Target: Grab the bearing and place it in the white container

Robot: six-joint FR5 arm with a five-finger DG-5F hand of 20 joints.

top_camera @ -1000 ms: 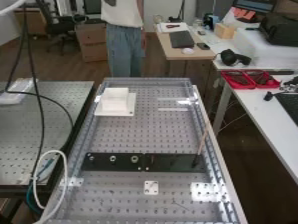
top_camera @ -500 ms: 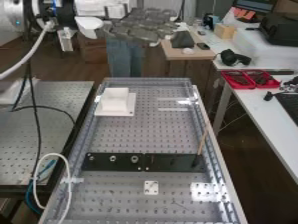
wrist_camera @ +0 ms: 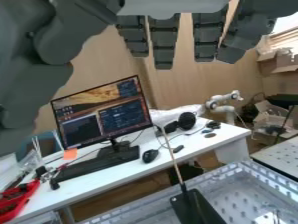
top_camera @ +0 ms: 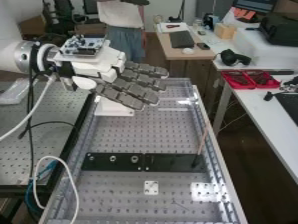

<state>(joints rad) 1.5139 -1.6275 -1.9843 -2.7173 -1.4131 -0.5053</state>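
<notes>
In the upper left, the hand [top_camera: 128, 82], fingers straight and slightly apart, partly hides the white container [top_camera: 114, 109]. Small metal rings [top_camera: 134, 159] sit on the black strip [top_camera: 175, 162], lower centre.

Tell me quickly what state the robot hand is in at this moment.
Robot hand: open, fingers extended, holding nothing, above the far part of the bench by the white container.

Arm: in from upper left | hand [top_camera: 130, 85]: raised, fingers straight, slightly spread, nearly level
</notes>
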